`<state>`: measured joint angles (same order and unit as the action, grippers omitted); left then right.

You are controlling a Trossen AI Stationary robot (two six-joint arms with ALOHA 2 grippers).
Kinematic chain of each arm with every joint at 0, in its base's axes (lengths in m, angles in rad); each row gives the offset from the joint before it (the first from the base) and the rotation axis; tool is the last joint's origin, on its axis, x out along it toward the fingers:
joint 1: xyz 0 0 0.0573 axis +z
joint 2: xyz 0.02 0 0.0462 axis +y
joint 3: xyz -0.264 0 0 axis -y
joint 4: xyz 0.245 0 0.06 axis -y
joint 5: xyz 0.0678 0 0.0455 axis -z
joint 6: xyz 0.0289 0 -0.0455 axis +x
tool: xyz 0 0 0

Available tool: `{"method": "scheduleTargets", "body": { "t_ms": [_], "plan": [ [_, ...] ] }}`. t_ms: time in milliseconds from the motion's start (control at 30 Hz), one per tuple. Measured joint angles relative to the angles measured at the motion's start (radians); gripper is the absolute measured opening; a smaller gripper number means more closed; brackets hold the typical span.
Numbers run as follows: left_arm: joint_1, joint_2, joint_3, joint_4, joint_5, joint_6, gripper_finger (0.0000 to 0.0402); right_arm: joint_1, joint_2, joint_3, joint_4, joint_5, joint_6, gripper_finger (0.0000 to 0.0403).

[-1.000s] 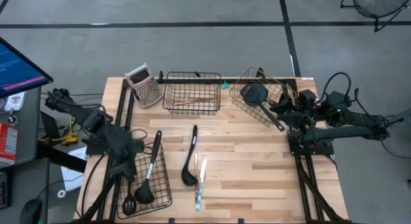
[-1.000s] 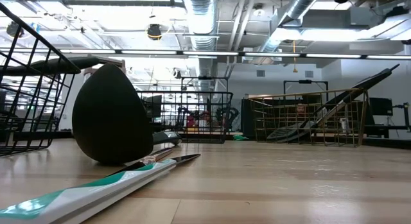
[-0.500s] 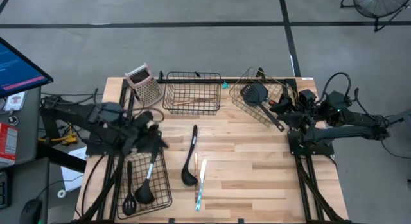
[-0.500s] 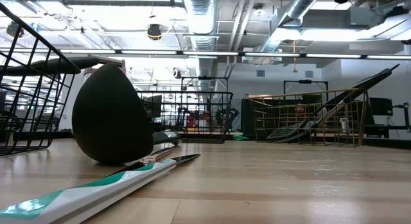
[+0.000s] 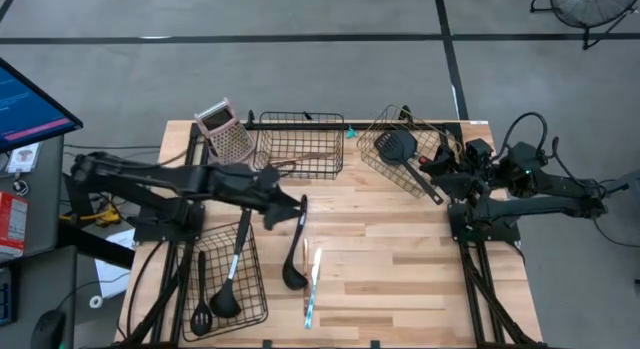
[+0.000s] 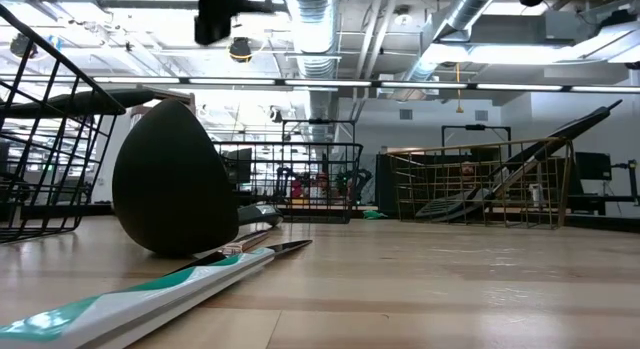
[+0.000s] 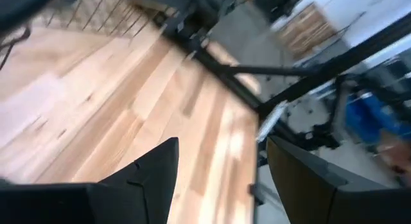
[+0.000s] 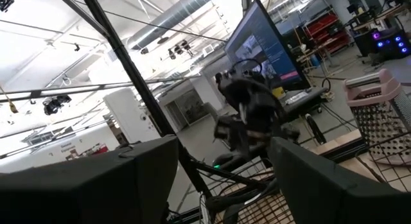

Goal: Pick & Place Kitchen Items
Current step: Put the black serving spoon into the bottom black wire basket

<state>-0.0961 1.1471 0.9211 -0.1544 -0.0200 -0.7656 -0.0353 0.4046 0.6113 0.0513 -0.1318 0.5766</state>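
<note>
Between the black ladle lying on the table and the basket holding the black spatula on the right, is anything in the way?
No. In the high view, only bare tabletop separates the ladle from the tilted wire basket holding the black spatula.

pink-topped grater [image 5: 226, 135], wire baskets [image 5: 298, 145], monitor [image 5: 30, 101]

Ladle [image 5: 293, 259] left of knife [image 5: 313, 289], on table [image 5: 400, 259].

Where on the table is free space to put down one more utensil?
Bare wood lies right of the teal-handled knife, below the tilted basket. The left side is crowded: the flat basket, the black ladle and the left gripper above it.
</note>
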Motion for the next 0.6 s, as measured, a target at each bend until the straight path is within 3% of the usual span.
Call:
{"method": "scheduleTargets", "body": {
  "t_ms": [600],
  "plan": [
    [0.095,0.320,0.000,0.000,-0.006,-0.159,0.0214,0.000,0.000,0.000,-0.016,0.000,-0.003,0.0244]
  ]
}}
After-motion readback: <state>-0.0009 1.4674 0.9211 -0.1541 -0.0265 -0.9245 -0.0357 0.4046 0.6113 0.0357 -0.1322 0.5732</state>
